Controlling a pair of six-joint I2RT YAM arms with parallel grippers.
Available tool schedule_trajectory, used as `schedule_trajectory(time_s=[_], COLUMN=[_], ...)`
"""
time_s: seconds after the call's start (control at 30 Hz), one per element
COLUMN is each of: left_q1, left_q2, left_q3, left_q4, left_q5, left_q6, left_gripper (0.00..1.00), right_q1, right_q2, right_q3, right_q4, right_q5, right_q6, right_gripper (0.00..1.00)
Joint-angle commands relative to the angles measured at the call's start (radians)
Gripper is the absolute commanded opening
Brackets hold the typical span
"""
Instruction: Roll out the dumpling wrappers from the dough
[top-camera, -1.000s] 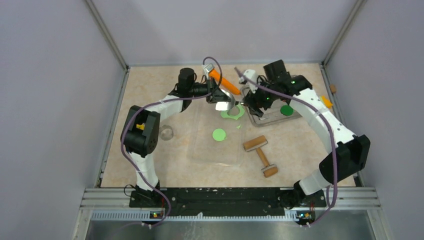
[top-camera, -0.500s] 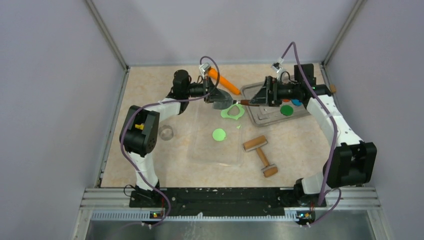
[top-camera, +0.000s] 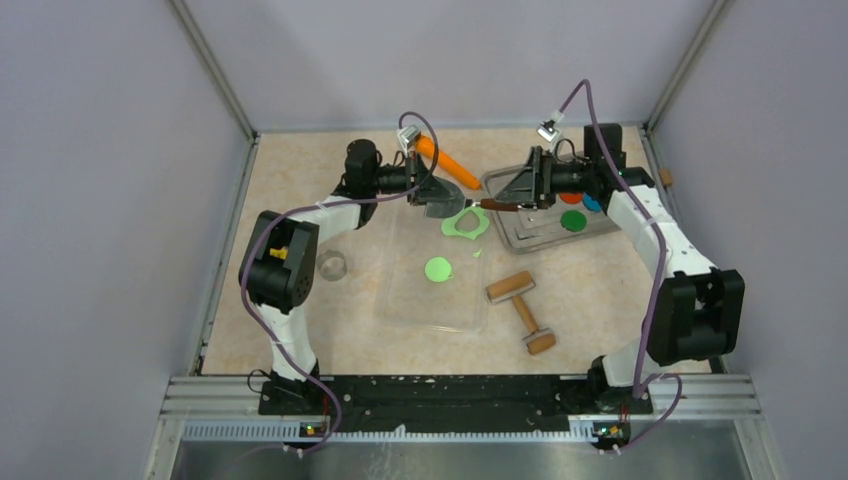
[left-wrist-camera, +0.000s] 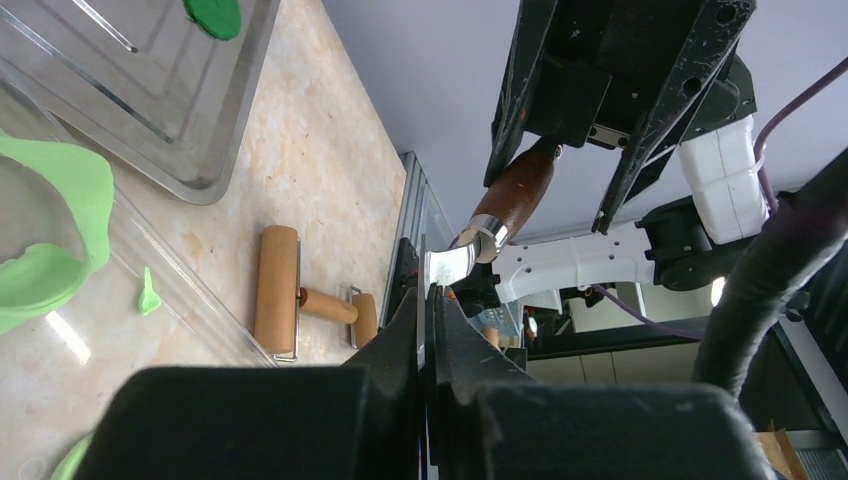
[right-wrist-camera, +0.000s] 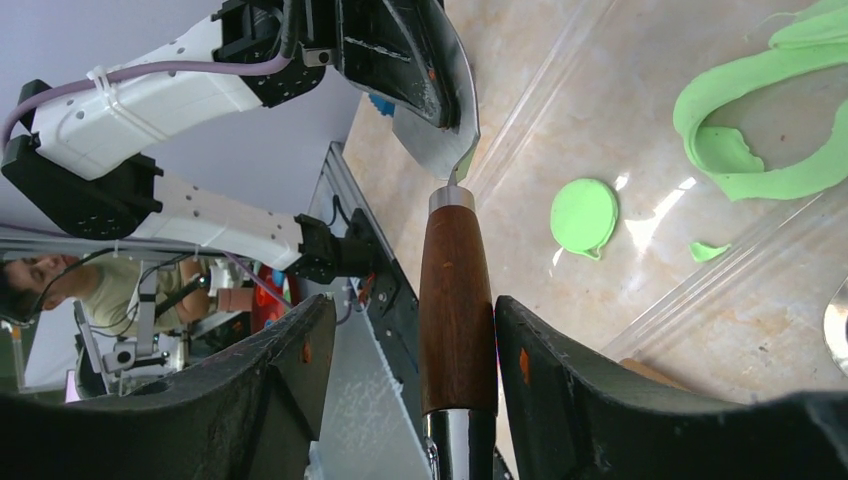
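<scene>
The light green dough (top-camera: 466, 222), a thin sheet with a round hole, lies on a clear mat (top-camera: 430, 300). It also shows in the left wrist view (left-wrist-camera: 60, 215) and the right wrist view (right-wrist-camera: 770, 150). One round dumpling wrapper (top-camera: 438, 268) lies nearer on the mat, also in the right wrist view (right-wrist-camera: 583, 215). My left gripper (top-camera: 437, 200) is shut on the metal blade (left-wrist-camera: 447, 265) of a spatula high above the dough's far edge. My right gripper (right-wrist-camera: 410, 305) is open around the spatula's wooden handle (right-wrist-camera: 457, 300); one finger touches it and the other stands off.
A metal tray (top-camera: 530, 235) at the back right holds a dark green disc (top-camera: 573, 220) with red and blue discs behind it. A wooden roller (top-camera: 510, 287) lies right of the mat. An orange tool (top-camera: 447, 162) lies behind the left gripper. A small clear ring (top-camera: 333, 265) sits left of the mat.
The right arm has risen a little and its gripper now points left around the spatula handle. The left gripper has held still for the last half second.
</scene>
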Motion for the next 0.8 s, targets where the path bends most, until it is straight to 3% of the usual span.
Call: schedule_trajectory(time_s=[0.0,0.3,0.47,0.77], left_q1=[0.0,-0.001,-0.004,-0.009], left_q2=[-0.043,-0.043,-0.047,-0.052], left_q3=[0.008,0.01,0.01,0.004], left_q4=[0.038,0.026,0.024,0.016], left_q5=[0.011,0.009,0.011,0.011], left_q6=[0.006,0.013,0.015,0.024], left_gripper=[0.0,0.0,0.0,0.0], right_q1=[0.022,0.045,0.048,0.063], right_q2=[0.001,0.005,-0.002,-0.004], right_q3=[-0.001,0.001,-0.014,-0.03], right_q4=[0.051,0.036,0.017,0.008], right_q5=[-0.033,-0.012,0.015,0.023], right_q6=[0.01,-0.012,-0.028,-0.042], right_gripper=[0.6,0.51,0.61,0.53])
